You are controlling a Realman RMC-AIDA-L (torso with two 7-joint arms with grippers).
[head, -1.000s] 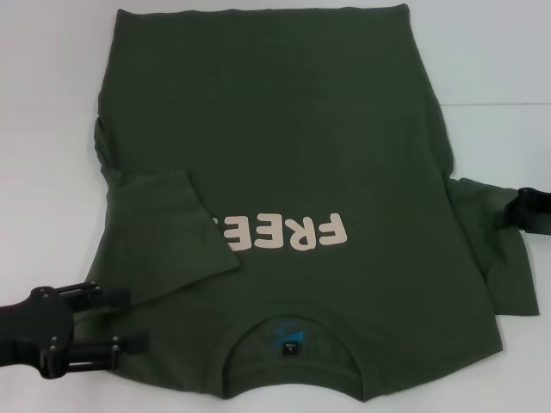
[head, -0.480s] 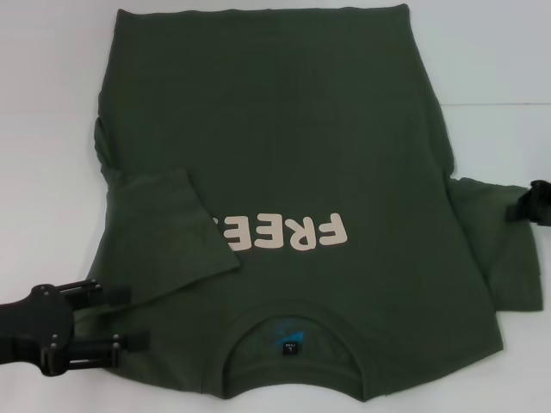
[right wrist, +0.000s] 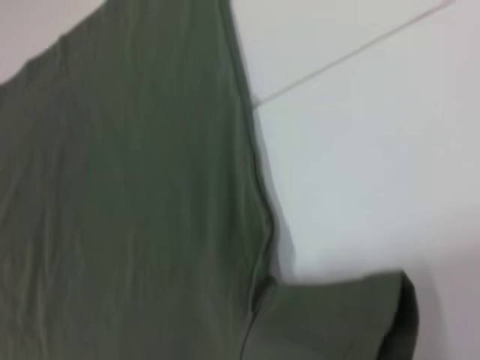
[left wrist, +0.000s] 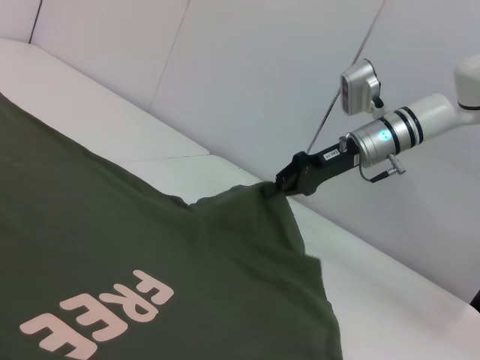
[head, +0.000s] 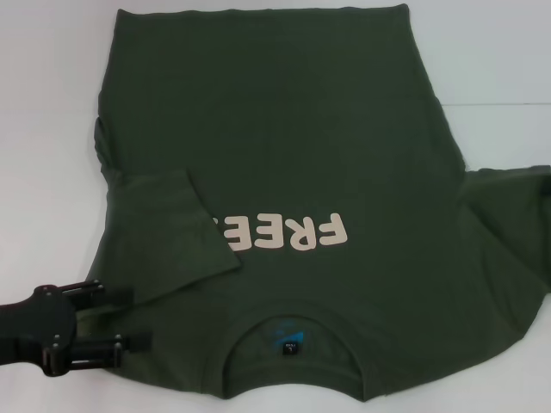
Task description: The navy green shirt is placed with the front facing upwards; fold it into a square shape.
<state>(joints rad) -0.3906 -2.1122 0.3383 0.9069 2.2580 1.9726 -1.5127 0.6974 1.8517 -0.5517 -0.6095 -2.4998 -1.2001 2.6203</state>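
You can't see the right gripper (left wrist: 289, 182) in the head view; it lies past the right edge, where the navy green shirt (head: 275, 155) is cut off. The folded left sleeve (head: 168, 232) hides the lettering's (head: 284, 234) last characters. The neck label's (head: 291, 348) print is too small to read.

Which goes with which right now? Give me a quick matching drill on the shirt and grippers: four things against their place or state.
Things:
1. left-side sleeve
2. right-side sleeve
3. neck label
4. left gripper

Place or state:
A. blue, inside the collar
B. stretched out sideways, clamped by the right gripper
C. open, over the shoulder beside the collar
D. folded in over the end of the lettering

Pairs: 1-D, 2-B, 3-A, 4-C
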